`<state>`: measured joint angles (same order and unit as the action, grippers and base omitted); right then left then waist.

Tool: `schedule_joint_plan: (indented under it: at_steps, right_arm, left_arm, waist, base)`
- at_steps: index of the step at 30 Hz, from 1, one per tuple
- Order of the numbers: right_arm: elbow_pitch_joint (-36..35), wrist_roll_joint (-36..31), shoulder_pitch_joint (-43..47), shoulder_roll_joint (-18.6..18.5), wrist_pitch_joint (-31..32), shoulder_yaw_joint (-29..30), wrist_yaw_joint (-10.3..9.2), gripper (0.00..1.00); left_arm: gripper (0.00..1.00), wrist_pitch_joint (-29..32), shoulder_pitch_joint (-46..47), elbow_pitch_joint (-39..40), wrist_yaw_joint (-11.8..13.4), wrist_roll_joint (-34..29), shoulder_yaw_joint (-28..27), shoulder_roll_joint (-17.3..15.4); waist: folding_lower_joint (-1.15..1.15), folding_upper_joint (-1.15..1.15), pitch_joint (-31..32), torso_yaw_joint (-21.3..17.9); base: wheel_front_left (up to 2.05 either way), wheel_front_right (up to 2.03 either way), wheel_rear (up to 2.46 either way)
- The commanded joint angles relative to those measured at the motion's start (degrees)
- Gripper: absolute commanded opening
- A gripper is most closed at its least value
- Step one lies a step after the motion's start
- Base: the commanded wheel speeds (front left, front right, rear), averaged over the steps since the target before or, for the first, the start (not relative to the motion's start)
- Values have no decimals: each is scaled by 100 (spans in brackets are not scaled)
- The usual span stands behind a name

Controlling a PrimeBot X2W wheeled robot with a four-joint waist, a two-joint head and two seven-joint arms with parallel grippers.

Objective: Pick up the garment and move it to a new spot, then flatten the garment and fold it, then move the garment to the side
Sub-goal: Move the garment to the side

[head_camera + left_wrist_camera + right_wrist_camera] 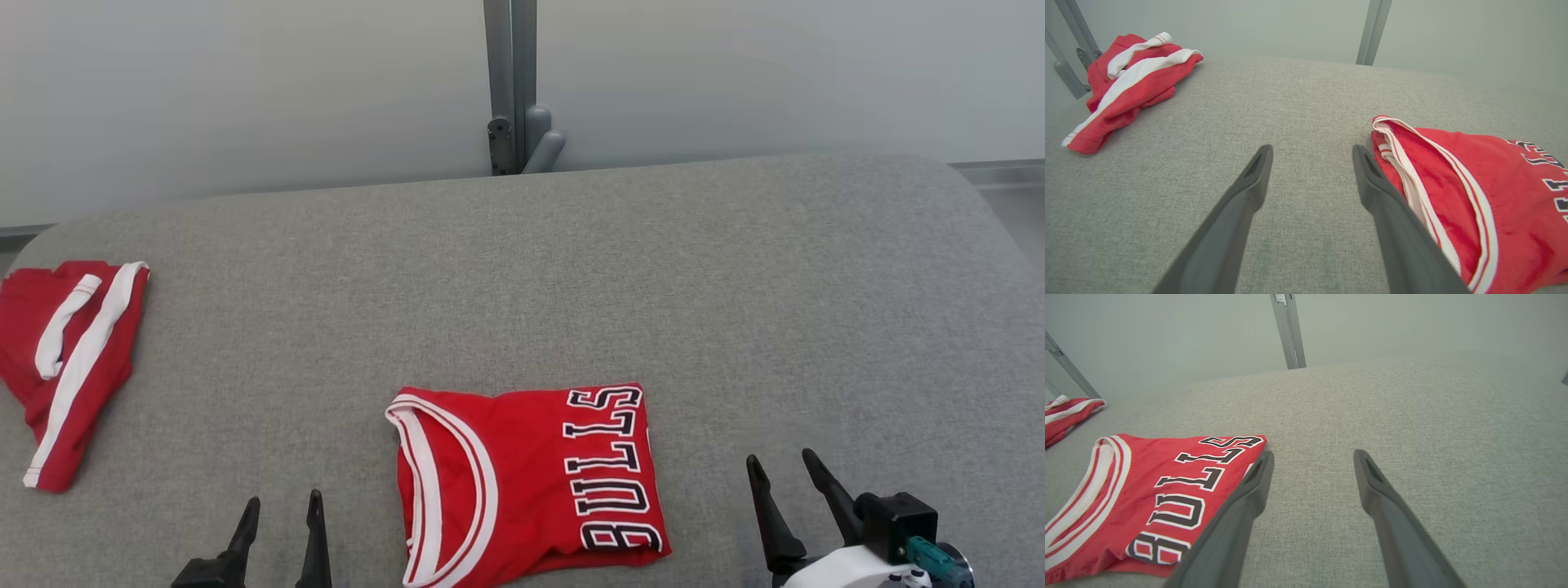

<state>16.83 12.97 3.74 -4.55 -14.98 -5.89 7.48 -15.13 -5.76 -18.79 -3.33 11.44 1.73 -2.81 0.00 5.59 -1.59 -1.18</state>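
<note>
The garment (pixel 526 482) is a red jersey with white trim and black "BULLS" lettering, folded into a compact rectangle near the front edge of the grey padded table (pixel 571 286). My left gripper (pixel 282 510) is open, just left of the jersey, with nothing between its fingers. In the left wrist view the jersey (pixel 1474 196) lies to the right of the open left gripper (pixel 1312 155). My right gripper (pixel 784 467) is open, to the right of the jersey. In the right wrist view the jersey (pixel 1147 498) sits left of the open right gripper (pixel 1312 457).
Another red garment with white stripes (pixel 69 359) lies crumpled at the table's far left edge, also seen in the left wrist view (pixel 1126 81). A grey post (pixel 510 82) stands behind the table against a pale wall.
</note>
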Motion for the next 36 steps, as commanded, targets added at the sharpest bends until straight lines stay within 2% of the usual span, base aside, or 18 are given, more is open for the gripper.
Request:
schedule_joint_plan:
  at_steps: [1,11,22,23,24,27,30,36]
  right_arm:
    - [14,19,-73,-12,-7,-64,1,100]
    - [571,647,-652,46,-7,-685,1,100]
    - [2070,1799,-1442,76,9,-1390,1,100]
    - [2121,1879,-1483,37,12,-1474,1,70]
    - [2160,1952,-1523,3,13,-1547,1,0]
    - [2131,2049,-1659,-103,13,-1634,1,0]
    - [2022,1972,-1735,-249,-2,-1442,-5,0]
    - [1958,1711,-1555,-301,-7,-1153,-5,0]
  left_arm:
    - [100,1,48,63,0,-33,49,-17]
    - [100,1,284,174,13,-27,344,-17]
    - [100,1,484,278,46,-38,465,-17]
    - [100,1,494,287,51,-44,464,-17]
    - [100,1,499,296,57,-48,460,-17]
    - [100,1,507,314,69,-48,442,-17]
    - [100,1,472,335,38,-34,452,-16]
    - [100,1,316,328,-12,6,468,-17]
  waist:
    - [0,0,-159,143]
    - [0,0,-690,771]
    - [0,0,-1046,1271]
    - [0,0,-1053,1280]
    - [0,0,-1056,1282]
    - [0,0,-1026,1217]
    - [0,0,-934,1049]
    - [0,0,-632,318]
  base:
    - [0,0,0]
    - [0,0,0]
    - [0,0,0]
    - [0,0,0]
    - [0,0,0]
    - [0,0,0]
    - [0,0,0]
    - [0,0,0]
